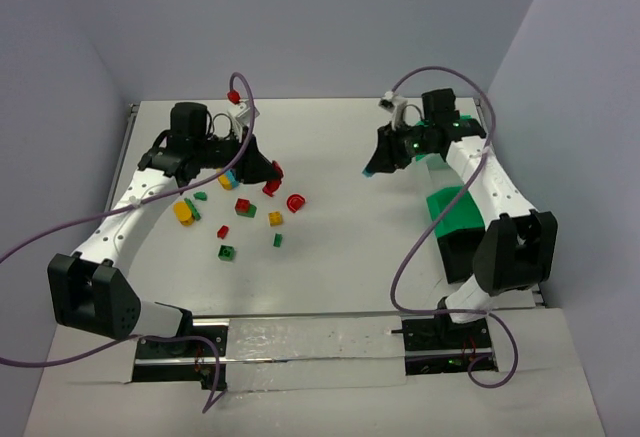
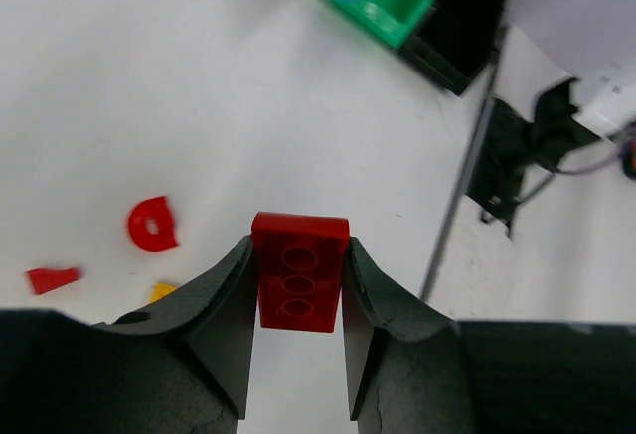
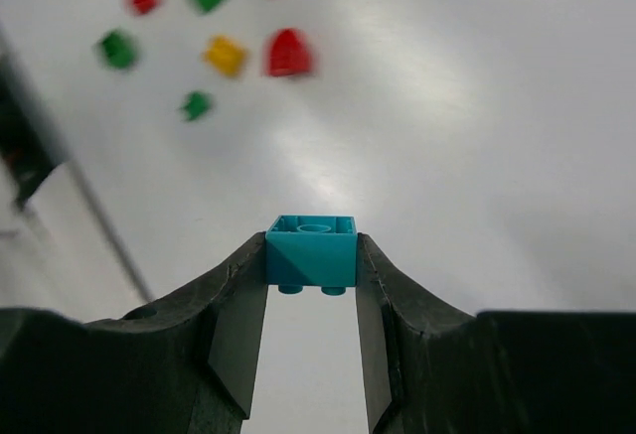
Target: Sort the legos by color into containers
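1. Counts: there are two grippers, each holding one brick. About ten loose legos [image 1: 243,206] lie on the white table [image 1: 340,287]. The overhead view shows roughly three red, two yellow and five green. One more piece is partly hidden under the left arm. Two green containers are in view, with a black box [image 1: 462,252] against the near side of the closer one.
2. Room to move: the loose pieces are clustered just past the left gripper [image 1: 268,175], on its near side. The closest is a red rounded piece [image 1: 296,201], just beside the fingertips. A broad stretch of white table separates the two grippers. The right gripper [image 1: 373,169] is well apart from the cluster. The green containers sit behind it, under its own arm, near the table's right edge. Walls close off the back and both sides of the table.
3. Left gripper [image 2: 298,247]: the jaws are narrow and press on the long sides of a red brick [image 2: 298,285]. A row of three round sockets on the brick faces the wrist camera. Ahead and to the left of the fingers lie the red rounded piece [image 2: 152,223], a small red piece [image 2: 52,278] and a yellow piece [image 2: 162,290].
4. Right gripper [image 3: 311,243]: the jaws are narrow and clamp a blue brick [image 3: 311,257] at the fingertips. Its hollow side shows on top and two studs show below. Beyond the fingers, blurred, lie red, green and yellow pieces.
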Action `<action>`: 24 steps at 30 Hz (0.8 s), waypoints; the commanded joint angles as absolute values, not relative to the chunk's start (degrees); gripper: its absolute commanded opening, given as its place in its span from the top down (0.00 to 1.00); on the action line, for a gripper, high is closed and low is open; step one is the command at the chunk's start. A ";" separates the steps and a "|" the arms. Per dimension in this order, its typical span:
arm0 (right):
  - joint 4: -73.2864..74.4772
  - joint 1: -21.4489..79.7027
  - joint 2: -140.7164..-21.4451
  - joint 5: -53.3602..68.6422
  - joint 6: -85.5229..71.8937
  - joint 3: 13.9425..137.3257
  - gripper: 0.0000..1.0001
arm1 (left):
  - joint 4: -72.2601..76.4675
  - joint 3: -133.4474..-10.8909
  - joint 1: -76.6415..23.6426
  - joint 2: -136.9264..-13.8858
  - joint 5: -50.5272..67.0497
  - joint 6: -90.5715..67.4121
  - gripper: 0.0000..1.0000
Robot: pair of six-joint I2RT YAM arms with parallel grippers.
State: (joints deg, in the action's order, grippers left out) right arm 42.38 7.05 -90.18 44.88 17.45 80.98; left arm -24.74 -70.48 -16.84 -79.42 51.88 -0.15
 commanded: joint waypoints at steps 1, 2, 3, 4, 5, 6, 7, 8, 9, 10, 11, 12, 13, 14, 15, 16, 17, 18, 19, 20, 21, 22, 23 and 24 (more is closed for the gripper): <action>35.64 1.83 -93.36 24.72 12.80 88.62 1.00 | -16.43 -71.82 -17.41 -78.49 39.17 -5.01 1.00; 33.66 0.65 -94.69 21.03 11.26 90.17 1.00 | -15.99 -72.48 -17.55 -78.86 37.40 -5.08 1.00; 32.51 -1.02 -95.58 18.72 10.48 91.31 1.00 | -15.91 -72.89 -17.65 -79.07 36.36 -4.88 1.00; 31.55 -1.90 -96.44 16.48 9.94 92.00 1.00 | -15.98 -73.17 -17.81 -79.32 35.49 -4.62 1.00; 30.88 -2.31 -98.52 11.94 9.63 93.97 1.00 | -16.28 -73.36 -17.91 -79.51 34.12 -4.28 1.00; 30.55 -2.73 -100.17 11.00 9.44 95.53 1.00 | -16.49 -73.46 -17.93 -79.68 33.56 -4.08 1.00; 30.57 -3.38 -101.81 7.79 8.98 96.94 1.00 | -16.59 -73.41 -17.93 -80.00 33.34 -3.83 1.00; 30.75 -4.01 -104.54 5.01 8.21 99.53 1.00 | -16.49 -73.26 -17.97 -80.15 33.44 -3.78 1.00; 30.97 -4.61 -107.32 2.69 7.44 102.21 1.00 | -16.33 -73.11 -18.03 -80.24 33.58 -3.79 1.00; 31.28 -5.02 -108.66 2.01 7.02 103.39 1.00 | -16.17 -72.95 -18.10 -80.25 33.66 -3.87 1.00; 31.10 -5.46 -109.97 1.58 6.49 104.54 1.00 | -16.08 -72.77 -18.11 -80.33 33.75 -3.96 1.00; 30.66 -5.90 -111.03 1.32 5.97 105.82 1.00 | -15.91 -72.68 -18.11 -80.42 33.66 -4.13 1.00; 30.23 -6.27 -112.22 1.45 5.53 106.40 1.00 | -15.78 -72.62 -18.17 -80.48 33.53 -4.19 1.00; 29.84 -6.47 -113.16 1.33 5.20 106.61 1.00 | -15.73 -72.60 -18.19 -80.51 33.38 -4.22 1.00; 29.42 -6.60 -114.29 0.99 5.00 107.00 1.00 | -15.73 -72.60 -18.19 -80.65 33.17 -4.22 1.00; 28.97 -6.71 -115.45 0.58 4.85 107.38 1.00 | -15.73 -72.60 -18.19 -80.81 32.91 -4.25 1.00; 28.56 -6.79 -116.18 0.27 4.75 107.49 1.00 | -15.71 -72.60 -18.19 -80.88 32.67 -4.33 1.00; 28.26 -6.92 -116.46 0.24 4.73 107.53 1.00 | -15.60 -72.62 -18.19 -80.99 32.59 -4.39 1.00; 28.06 -7.14 -117.45 0.18 4.64 107.69 1.00 | -15.45 -72.68 -18.19 -81.16 32.52 -4.42 1.00; 27.68 -7.23 -117.96 -0.18 4.51 107.73 0.98 | -15.36 -72.69 -18.19 -81.34 32.52 -4.54 1.00; 26.95 -7.37 -118.51 -1.31 4.28 107.70 0.93 | -15.23 -72.70 -18.19 -81.52 32.54 -4.79 1.00; 26.43 -7.70 -119.43 -1.32 4.15 107.83 0.90 | -14.97 -72.77 -18.19 -81.72 32.60 -4.99 1.00; 26.37 -7.73 -119.53 -1.32 4.13 107.84 0.87 | -14.94 -72.77 -18.19 -81.82 32.61 -5.17 1.00; 26.23 -7.87 -120.22 -1.04 4.04 108.16 0.72 | -14.85 -72.77 -18.19 -81.96 32.61 -5.28 1.00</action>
